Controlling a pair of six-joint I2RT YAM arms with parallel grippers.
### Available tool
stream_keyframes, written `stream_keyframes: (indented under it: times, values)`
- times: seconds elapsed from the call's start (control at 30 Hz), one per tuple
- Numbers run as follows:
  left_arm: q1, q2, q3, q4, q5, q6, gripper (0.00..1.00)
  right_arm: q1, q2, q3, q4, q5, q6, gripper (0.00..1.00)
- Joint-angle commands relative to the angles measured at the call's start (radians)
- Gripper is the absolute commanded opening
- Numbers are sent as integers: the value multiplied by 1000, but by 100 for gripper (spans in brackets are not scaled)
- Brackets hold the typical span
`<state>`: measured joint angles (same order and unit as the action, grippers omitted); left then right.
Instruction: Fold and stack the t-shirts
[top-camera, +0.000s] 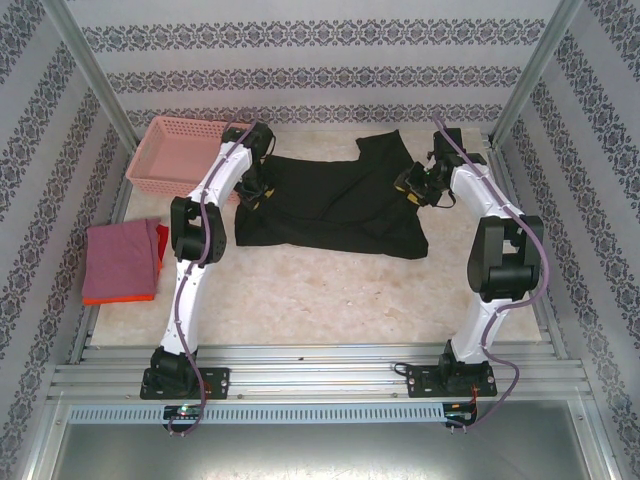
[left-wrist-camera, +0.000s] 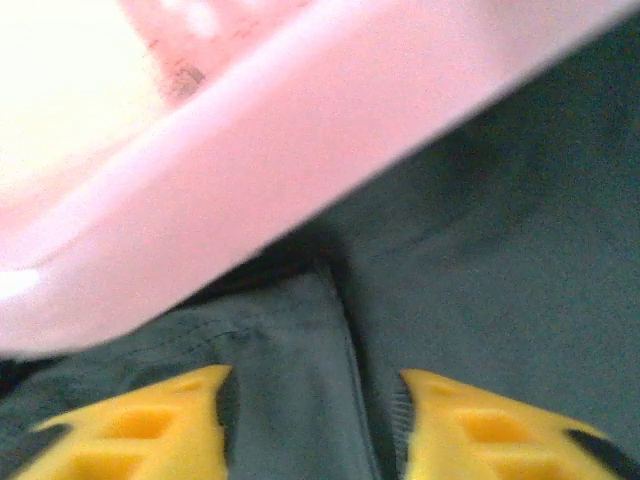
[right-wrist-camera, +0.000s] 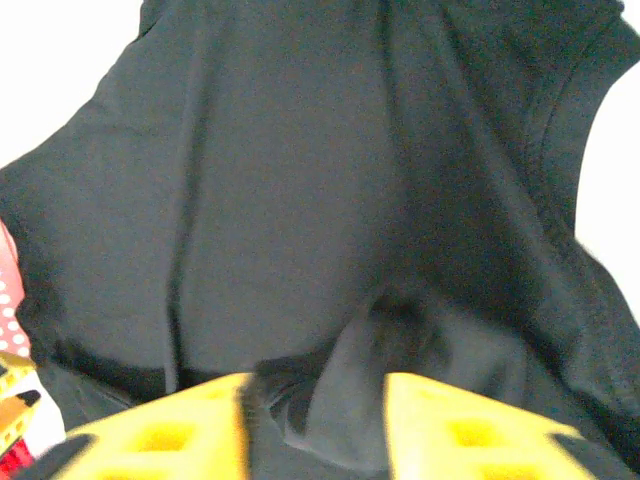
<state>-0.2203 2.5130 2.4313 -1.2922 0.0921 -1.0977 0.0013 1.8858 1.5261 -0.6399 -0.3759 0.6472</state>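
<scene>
Left gripper (left-wrist-camera: 315, 385) parted (over black t-shirt (top-camera: 330, 205)), pink basket (top-camera: 160, 182) just beside

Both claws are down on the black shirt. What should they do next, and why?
Probably lift both straight up, clear of the black shirt: the left gripper and right gripper stand open, cloth loose between the jaws, so nothing is held.

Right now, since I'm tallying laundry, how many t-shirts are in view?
3. A black t-shirt lies spread mid-table; a folded pink t-shirt sits at the left edge on an orange t-shirt. More could hide inside that stack.
</scene>
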Motion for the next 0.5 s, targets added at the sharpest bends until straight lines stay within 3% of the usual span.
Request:
stream_keyframes:
  times: [0.0,0.1,0.3,0.47]
  values:
    - [11,-22,28,17,-5,71,74,-13,-46,-44,53,47,-7,61]
    - [7,-72,-12,13,-24,125,100,-12,-121,-135,83,89,-5,71]
    - [-17,-287,-353,197,-28,163,100,10,-188,-306,82,88,25,68]
    - [-19,-406,-685,450,84,79,96,65,-135,-360,116,61,80,61]
